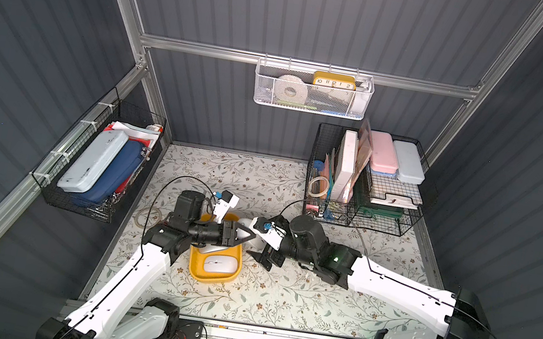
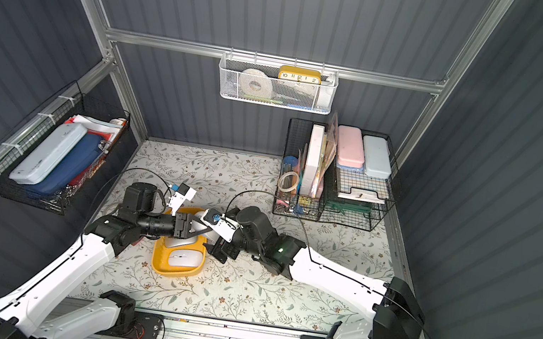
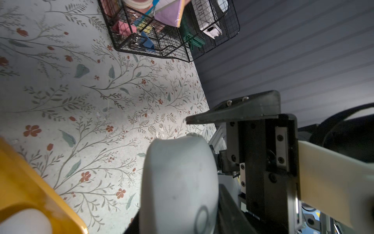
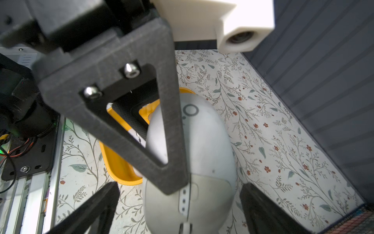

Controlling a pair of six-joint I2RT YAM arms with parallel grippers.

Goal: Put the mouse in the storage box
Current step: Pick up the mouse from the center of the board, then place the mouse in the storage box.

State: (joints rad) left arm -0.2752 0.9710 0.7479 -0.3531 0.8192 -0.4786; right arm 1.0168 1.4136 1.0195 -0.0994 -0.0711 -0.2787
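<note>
We are watching the left claw (image 1: 247, 236) gripping the mouse (image 4: 202, 162). In the right wrist view, one black triangular finger is pressing across the mouse's back and the other finger's textured pad is showing beneath its body. The mouse is sticking out past this claw's fingertips and hanging above the table (image 1: 277, 302).

The mouse is looking pale gray and matte, with a smooth, egg-shaped back. A thin dark ring is sitting near its rear end. Toward the front, a curved seam is separating a slightly darker button section. A narrow light strip with three small dots is running down the middle of that section, with the scroll wheel just beyond it. A few faint dark specks are showing on the shell.

The right claw (image 4: 179, 185) is standing wide apart. Its two dark fingers are flanking the front of the mouse, one on each side, and touching neither side.

The yellow storage box (image 1: 197, 270) is lying on the table below the left claw, back toward its wrist and partly under that arm. A white mouse (image 1: 217, 264) is resting inside the box, at the end farther from both claws. The gray mouse is not in the box yet.
</note>
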